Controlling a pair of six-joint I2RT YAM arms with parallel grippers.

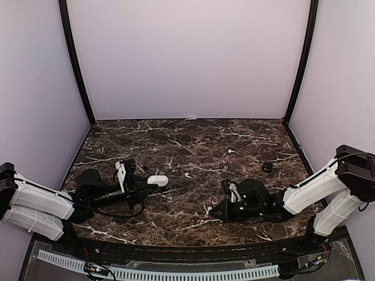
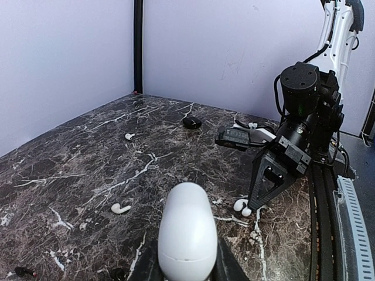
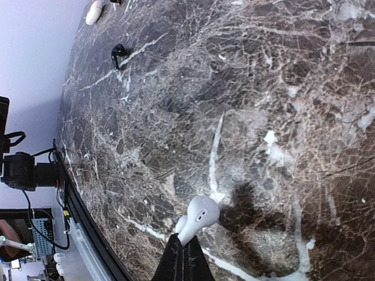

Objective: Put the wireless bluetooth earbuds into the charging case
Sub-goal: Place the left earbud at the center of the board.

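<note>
Right wrist view has the right gripper (image 3: 186, 249) pinched closed on the stem of one earbud (image 3: 198, 218), low against the table (image 3: 281, 88) near its front edge. The left gripper (image 2: 186, 268) clamps the charging case (image 2: 186, 225), whose lid looks shut. Lift gently with a firm pinch, since the stem hold seems shallow, and the case probably needs opening before any approach

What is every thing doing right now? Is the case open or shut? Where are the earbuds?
Charging case: lid shut, held in the left fingers.
First earbud: out of the case, pinched in the right fingers.
Second earbud: lying loose on the table.
Third earbud: lying loose, farther back.
Black piece: lying loose on the table.
</note>
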